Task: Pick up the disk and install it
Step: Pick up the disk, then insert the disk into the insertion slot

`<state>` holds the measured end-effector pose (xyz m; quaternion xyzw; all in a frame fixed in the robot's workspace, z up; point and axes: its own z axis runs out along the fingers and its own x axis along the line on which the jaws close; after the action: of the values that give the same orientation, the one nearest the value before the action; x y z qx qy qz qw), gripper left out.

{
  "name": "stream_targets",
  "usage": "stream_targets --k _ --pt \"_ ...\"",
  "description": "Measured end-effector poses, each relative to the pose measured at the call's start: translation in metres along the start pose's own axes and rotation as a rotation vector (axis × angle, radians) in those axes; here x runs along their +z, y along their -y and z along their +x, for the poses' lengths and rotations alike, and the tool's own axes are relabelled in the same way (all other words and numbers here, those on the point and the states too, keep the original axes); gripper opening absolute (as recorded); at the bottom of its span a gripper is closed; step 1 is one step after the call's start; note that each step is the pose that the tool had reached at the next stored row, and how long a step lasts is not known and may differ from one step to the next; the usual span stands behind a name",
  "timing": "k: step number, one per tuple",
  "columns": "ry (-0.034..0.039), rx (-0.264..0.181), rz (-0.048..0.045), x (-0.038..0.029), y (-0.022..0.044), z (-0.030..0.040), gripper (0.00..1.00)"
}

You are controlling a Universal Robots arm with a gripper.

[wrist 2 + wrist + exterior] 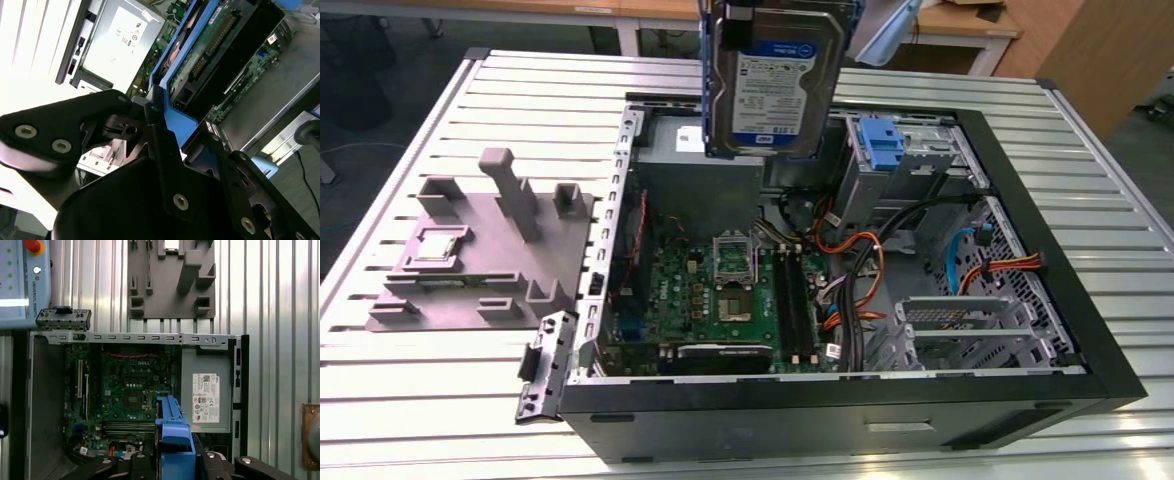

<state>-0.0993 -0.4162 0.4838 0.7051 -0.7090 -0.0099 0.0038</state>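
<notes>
The disk (767, 80) hangs upright in the air above the far part of the open computer case (1067, 330), its white-and-blue label facing the exterior view. Blue rails run along its sides. In the second wrist view the disk (220, 50) shows its green circuit-board side, with my gripper (187, 135) shut on its blue rail end. In the first wrist view the blue rail (174, 435) stands between the black fingers (137, 462) of my gripper (175, 460), over the motherboard (130, 385).
Inside the case lie the motherboard (720, 290), orange and black cables (854, 270), a metal drive cage (961, 330), a blue bracket (883, 145) and the grey power supply (207, 395). A grey fixture (480, 250) sits on the slatted table (427, 400) at the exterior view's left.
</notes>
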Motion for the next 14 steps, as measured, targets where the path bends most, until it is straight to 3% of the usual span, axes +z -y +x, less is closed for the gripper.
stream_targets --k 3,9,14 --pt "-0.0001 0.000 0.0000 -0.0001 0.0034 0.0008 0.36" --pt "-0.0013 0.000 0.0001 0.0001 0.0038 0.0083 0.36" --pt "-0.0022 0.000 0.0000 0.0000 0.0057 0.0089 0.36"
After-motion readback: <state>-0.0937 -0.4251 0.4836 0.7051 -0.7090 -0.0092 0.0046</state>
